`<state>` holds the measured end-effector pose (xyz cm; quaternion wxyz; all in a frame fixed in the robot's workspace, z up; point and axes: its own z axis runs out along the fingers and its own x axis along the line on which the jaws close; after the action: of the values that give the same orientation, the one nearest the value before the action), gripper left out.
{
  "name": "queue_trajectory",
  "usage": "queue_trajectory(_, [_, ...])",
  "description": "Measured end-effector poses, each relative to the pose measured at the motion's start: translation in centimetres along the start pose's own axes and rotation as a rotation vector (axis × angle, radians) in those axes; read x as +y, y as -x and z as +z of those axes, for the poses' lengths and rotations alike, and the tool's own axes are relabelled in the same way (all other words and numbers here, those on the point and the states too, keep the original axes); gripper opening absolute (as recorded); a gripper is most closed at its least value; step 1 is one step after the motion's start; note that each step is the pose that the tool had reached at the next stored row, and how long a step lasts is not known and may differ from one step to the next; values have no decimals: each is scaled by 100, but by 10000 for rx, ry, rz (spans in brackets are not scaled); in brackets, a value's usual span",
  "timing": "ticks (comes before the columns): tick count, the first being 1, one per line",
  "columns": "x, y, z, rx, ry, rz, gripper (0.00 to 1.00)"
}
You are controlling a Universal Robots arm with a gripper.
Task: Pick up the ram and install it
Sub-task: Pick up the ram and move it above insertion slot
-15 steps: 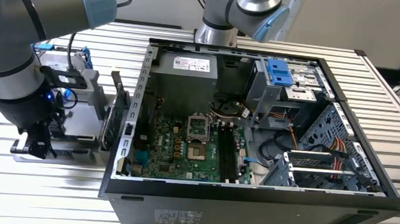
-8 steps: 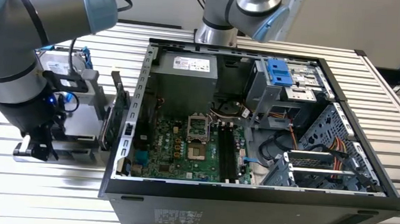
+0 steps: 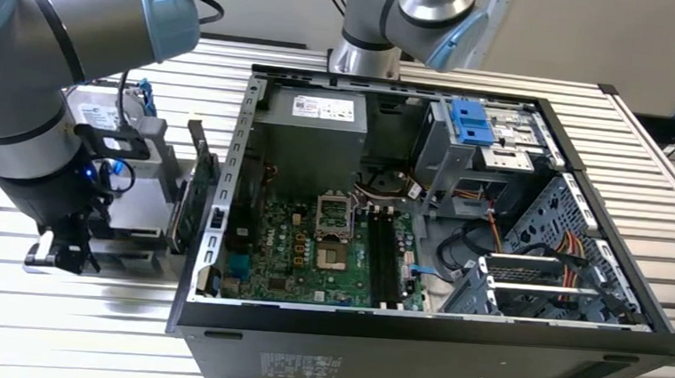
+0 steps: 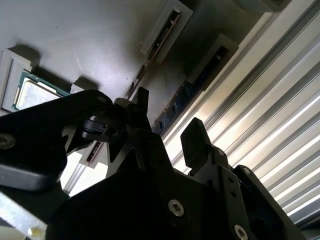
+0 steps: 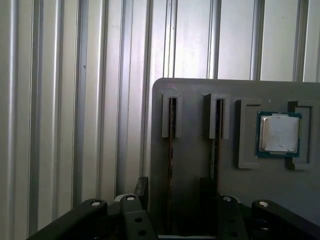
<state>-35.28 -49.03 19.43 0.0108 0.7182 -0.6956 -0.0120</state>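
Hanging low over the slatted metal counter (image 3: 42, 329) at the exterior view's left, the gripper (image 3: 59, 254) sat above a grey holder (image 5: 195, 95), well apart from the open PC case (image 3: 422, 346). Its fingers (image 5: 142, 187) were spread apart w/ nothing clamped. The ram (image 5: 170, 150) stood on edge in 1 of the holder's 2 slots, and in both wrist views it ran btwn the 2 fingertips; whether either pad touched it couldn't be told. A 2nd stick (image 5: 216, 145) stood in the neighbouring slot, parallel to the ram, just outside 1 finger and nearer the CPU (image 5: 279, 132), which lay flat in its own recess of the same holder. Inside the case the mobo (image 3: 298, 249) lay flat, w/ long black memory slots (image 3: 382, 259) just beside the CPU socket (image 3: 333, 215). A green card (image 3: 201, 193) stood upright btwn the arm and the case wall.
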Motion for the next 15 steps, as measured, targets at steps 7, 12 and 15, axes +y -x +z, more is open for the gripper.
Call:
queue_trajectory(7, [0, 0, 11, 0, -1, 0, 100])
queue_trajectory(12, [0, -14, 13, -2, -2, 0, 100])
queue_trajectory(15, [0, -17, 13, -2, -2, 1, 100])
